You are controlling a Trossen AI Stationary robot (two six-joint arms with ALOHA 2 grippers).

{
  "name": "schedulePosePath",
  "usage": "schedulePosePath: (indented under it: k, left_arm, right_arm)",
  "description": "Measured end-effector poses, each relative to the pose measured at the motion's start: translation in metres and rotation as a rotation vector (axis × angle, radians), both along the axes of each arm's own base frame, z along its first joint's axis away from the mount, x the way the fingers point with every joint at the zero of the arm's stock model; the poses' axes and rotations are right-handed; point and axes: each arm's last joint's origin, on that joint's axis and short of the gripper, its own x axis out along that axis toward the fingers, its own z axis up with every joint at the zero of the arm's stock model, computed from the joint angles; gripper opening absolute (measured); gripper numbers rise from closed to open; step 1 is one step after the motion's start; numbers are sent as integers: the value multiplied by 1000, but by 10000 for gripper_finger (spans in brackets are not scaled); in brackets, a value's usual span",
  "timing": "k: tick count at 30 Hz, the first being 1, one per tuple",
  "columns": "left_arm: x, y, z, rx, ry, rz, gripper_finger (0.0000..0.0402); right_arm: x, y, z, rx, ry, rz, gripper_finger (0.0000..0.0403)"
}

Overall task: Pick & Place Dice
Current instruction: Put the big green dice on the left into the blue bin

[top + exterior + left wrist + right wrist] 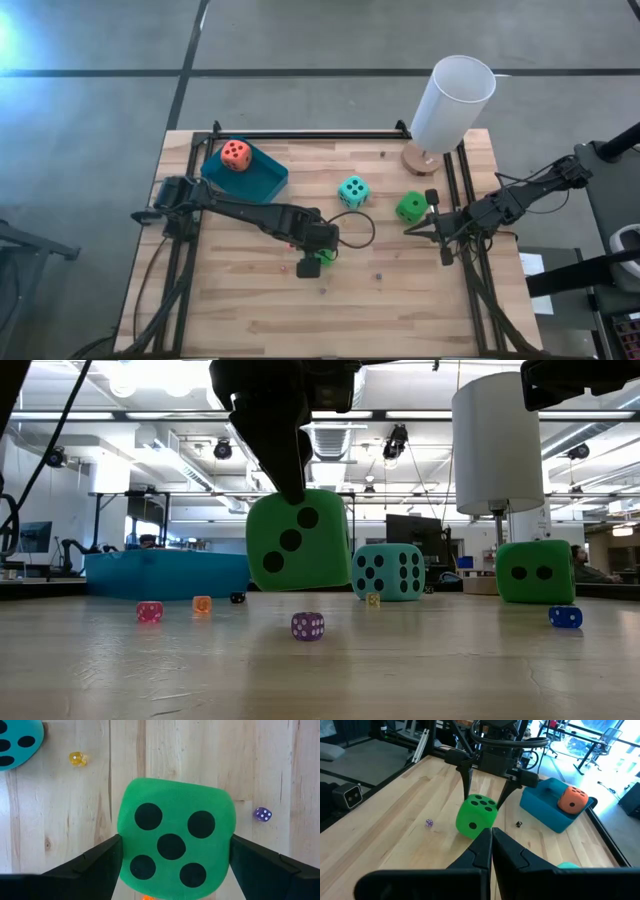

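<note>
The left gripper (312, 262) reaches from the desk's left edge toward its middle, pointing down, with its two fingers (95, 862) pressed against opposite sides of a bright green die (175, 837), pinching it. In the low view that die appears tilted, held up in the air, its lowest corner clear of the wood. Its five-pip face looks up at the wrist camera. The right gripper (420, 227) waits near the desk's right side, its fingers pressed together with nothing between them, pointing toward the centre. Just beside its tip sits the second green die (410, 207), and a little farther left the teal die (353, 191), both resting flat on the wood. The orange-red die (236, 154) lies inside the blue tray (262, 182) at the desk's back left corner. Several tiny dice are scattered on the planks, among them a purple one (262, 814) and a yellow one (77, 758) near the held die. A white cylinder (452, 103) on a round wooden base stands at the back right. The desk is pale butcher-block wood framed by black rails, on a grey concrete floor. Beyond it the low view shows an open workshop with ceiling lights, monitors and other benches.
</note>
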Motion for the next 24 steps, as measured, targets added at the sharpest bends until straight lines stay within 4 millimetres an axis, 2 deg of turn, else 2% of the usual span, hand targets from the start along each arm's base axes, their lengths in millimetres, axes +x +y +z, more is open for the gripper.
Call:
schedulePosePath:
  k: [24]
  left_arm:
    - [0,1,0,-4,-3,20,331]
  right_arm:
    - [0,0,0,0,0,0,8]
